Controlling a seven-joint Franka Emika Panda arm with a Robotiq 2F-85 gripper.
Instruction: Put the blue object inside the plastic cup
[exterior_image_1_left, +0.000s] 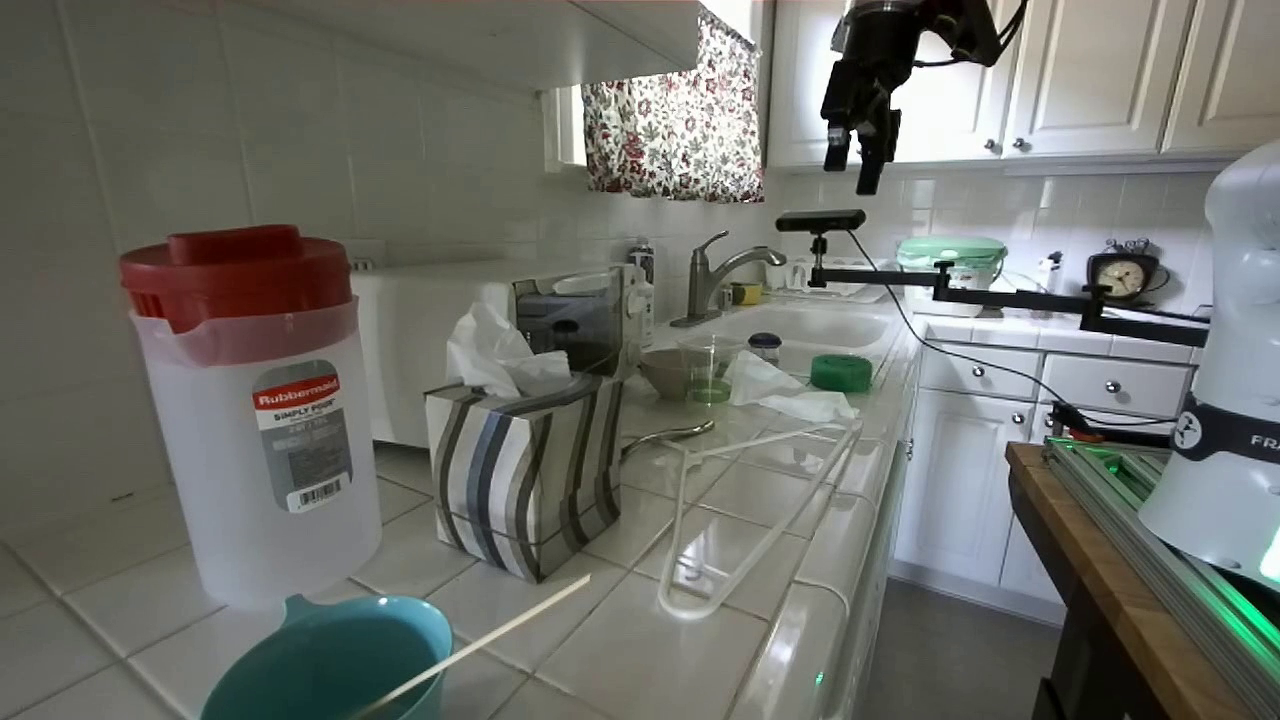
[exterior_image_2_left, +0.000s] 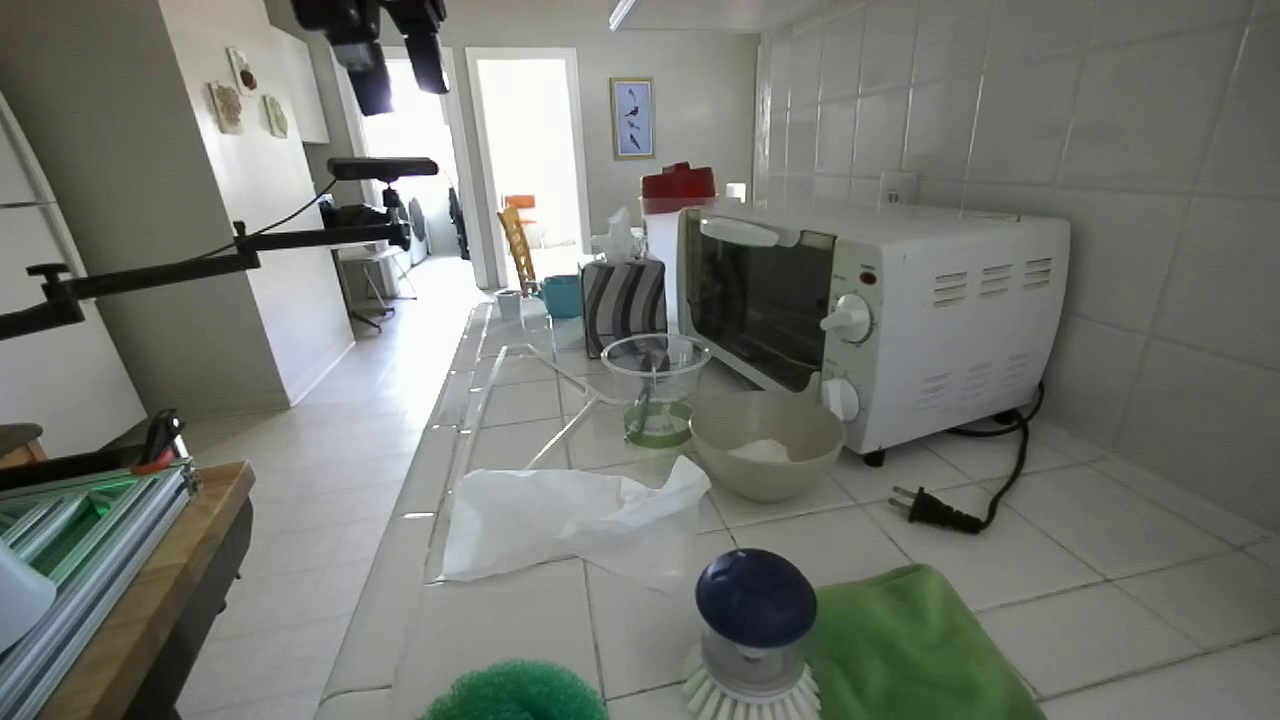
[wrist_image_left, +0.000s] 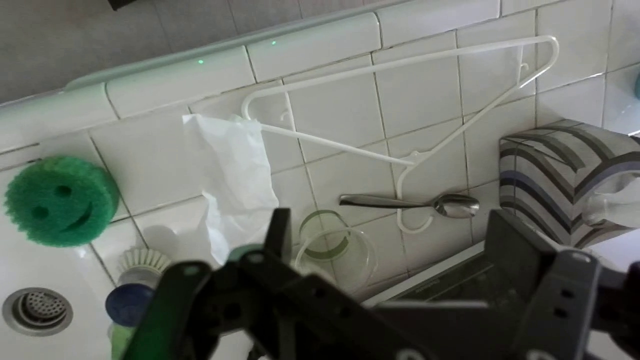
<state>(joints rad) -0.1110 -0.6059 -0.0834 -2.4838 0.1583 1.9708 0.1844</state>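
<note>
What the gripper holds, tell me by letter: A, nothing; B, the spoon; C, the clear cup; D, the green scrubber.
A: in the wrist view the gripper stands open, its fingers wide apart, with the spoon, clear cup and green scrubber all out of its grasp.

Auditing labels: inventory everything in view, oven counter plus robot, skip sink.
Oven: 1, white, wallside
Bowl: 1, beige, by oven
Plastic cup: 1, clear, beside bowl
Paper: 1, white, near bowl
Scrubber: 1, green, sinkside
Brush: 1, blue-topped, near scrubber
Cloth: 1, green, by brush
Hanger: 1, white, counter
Spoon: 1, silver, by hanger
Tissue box: 1, grey-striped, by oven
Pitcher: 1, red-lidded, wallside
Teal cup: 1, teal, by pitcher
Stick: 1, tan, in teal cup
Small cup: 1, pale, counter
Gripper: 1, black, above counter
Arm: 1, white, bench
</note>
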